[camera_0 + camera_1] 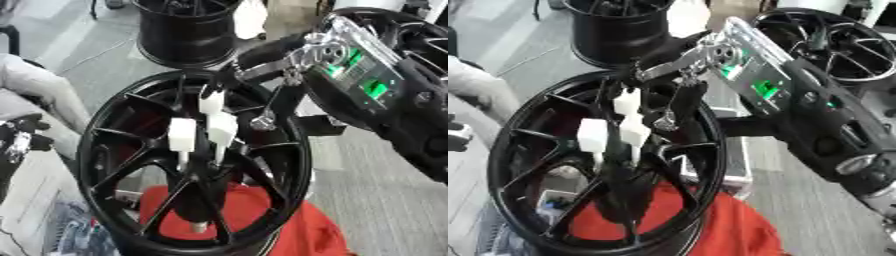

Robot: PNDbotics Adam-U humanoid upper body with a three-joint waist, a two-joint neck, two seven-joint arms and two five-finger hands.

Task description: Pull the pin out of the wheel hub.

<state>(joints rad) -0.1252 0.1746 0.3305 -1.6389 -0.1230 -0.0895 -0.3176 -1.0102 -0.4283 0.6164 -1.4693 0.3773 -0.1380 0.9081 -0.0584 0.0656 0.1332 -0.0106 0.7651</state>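
Grey floor; black spoked wheel hub [114,150] (upright); right hand [219,112] fingers reaching toward white pins at centre.

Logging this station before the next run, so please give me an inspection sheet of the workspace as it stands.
Surface: grey floor; no table seen.
Job's things: black wheel hub upright on its rim; white pins stand at its centre.
Clutter: red cloth behind the hub's lower part.
Hands: right hand reaches in from the upper right, fingers at the top white pin; grip unclear. Left hand: at the left edge.
Cables: a thin one on the floor at the upper left.
Surroundings: second black rim behind, third rim at upper right.
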